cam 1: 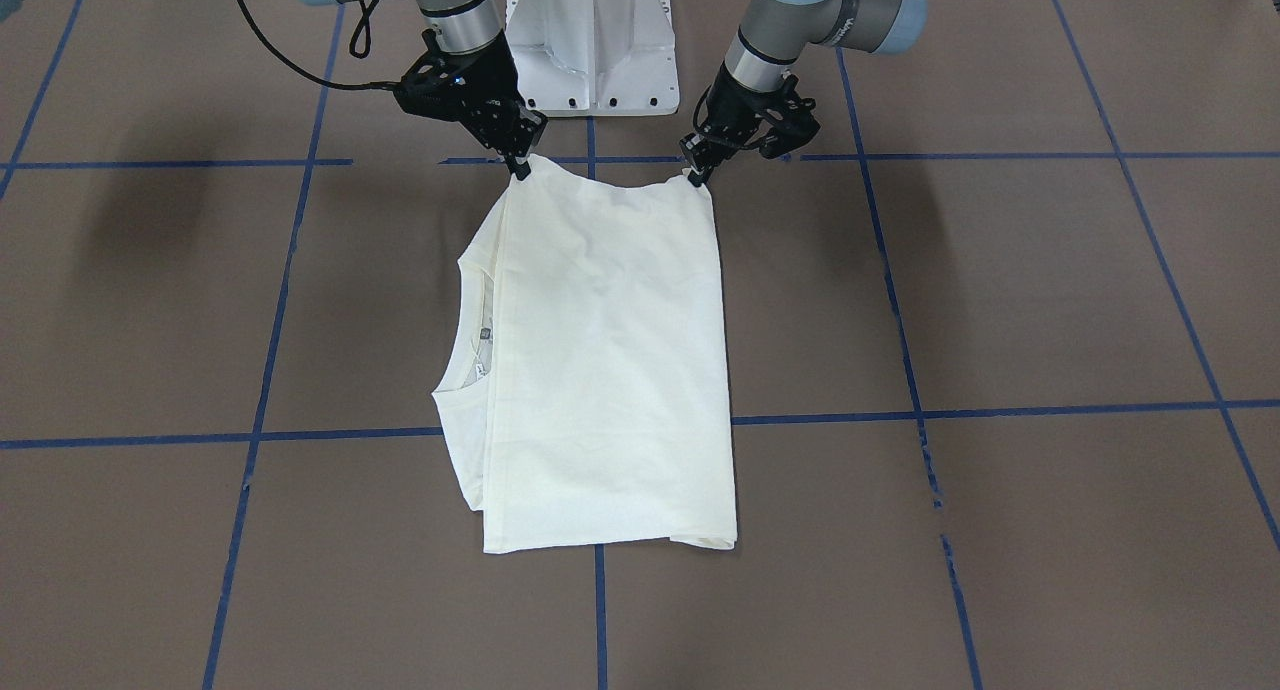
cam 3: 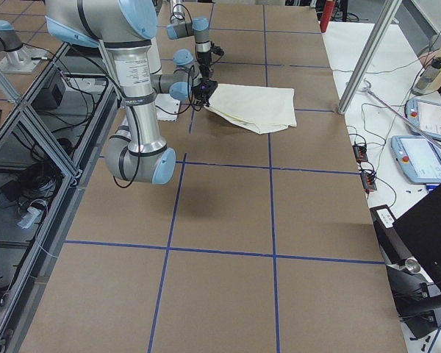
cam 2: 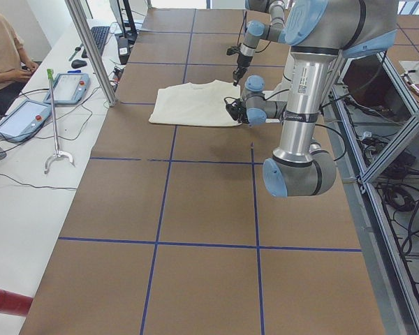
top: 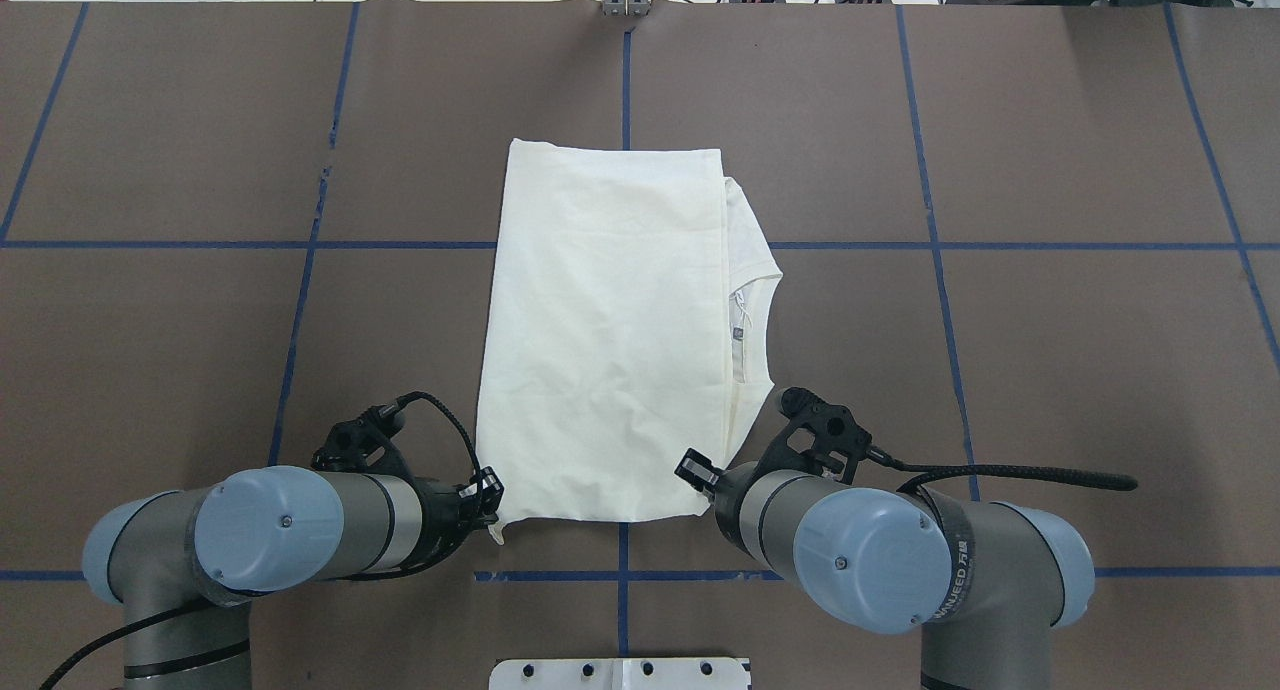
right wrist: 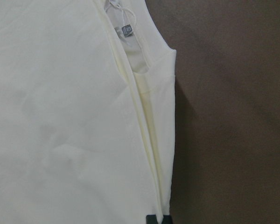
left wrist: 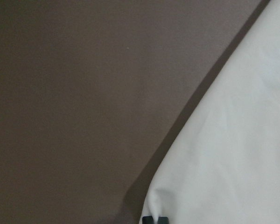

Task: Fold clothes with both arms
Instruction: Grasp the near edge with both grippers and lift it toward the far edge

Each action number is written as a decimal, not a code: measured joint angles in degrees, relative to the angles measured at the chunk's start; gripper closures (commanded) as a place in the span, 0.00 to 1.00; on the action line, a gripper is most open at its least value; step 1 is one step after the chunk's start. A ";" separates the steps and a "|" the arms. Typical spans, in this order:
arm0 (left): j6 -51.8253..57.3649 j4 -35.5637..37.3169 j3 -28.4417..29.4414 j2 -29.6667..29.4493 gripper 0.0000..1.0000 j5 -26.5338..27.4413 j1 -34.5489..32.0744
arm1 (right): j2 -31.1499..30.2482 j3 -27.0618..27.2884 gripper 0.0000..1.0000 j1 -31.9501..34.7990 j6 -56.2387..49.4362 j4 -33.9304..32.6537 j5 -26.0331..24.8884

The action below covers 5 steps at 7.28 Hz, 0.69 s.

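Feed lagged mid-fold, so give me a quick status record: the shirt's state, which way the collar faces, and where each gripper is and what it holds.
shirt: T-shirt folded into a rough rectangle on the table, plain side up, no print visible
collar: neck opening on the robot's right side, partly under the folded layer
left gripper: at the robot-side corner on its own side, shut on the cloth
right gripper: at the other robot-side corner, shut on the cloth
robot-side edge: looks slightly lifted at both corners

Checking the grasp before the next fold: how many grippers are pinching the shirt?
2. The left gripper pinches one robot-side corner of the T-shirt, the right gripper the other. Neither is hidden.
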 measured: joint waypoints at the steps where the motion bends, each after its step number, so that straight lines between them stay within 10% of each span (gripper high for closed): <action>1: 0.05 0.00 -1.63 0.19 1.00 -0.06 0.01 | -0.57 0.86 1.00 0.04 0.07 -0.02 0.00; 5: -1.03 5.15 -17.82 3.93 1.00 -0.24 3.55 | -9.68 14.67 1.00 -0.89 1.92 -0.29 1.17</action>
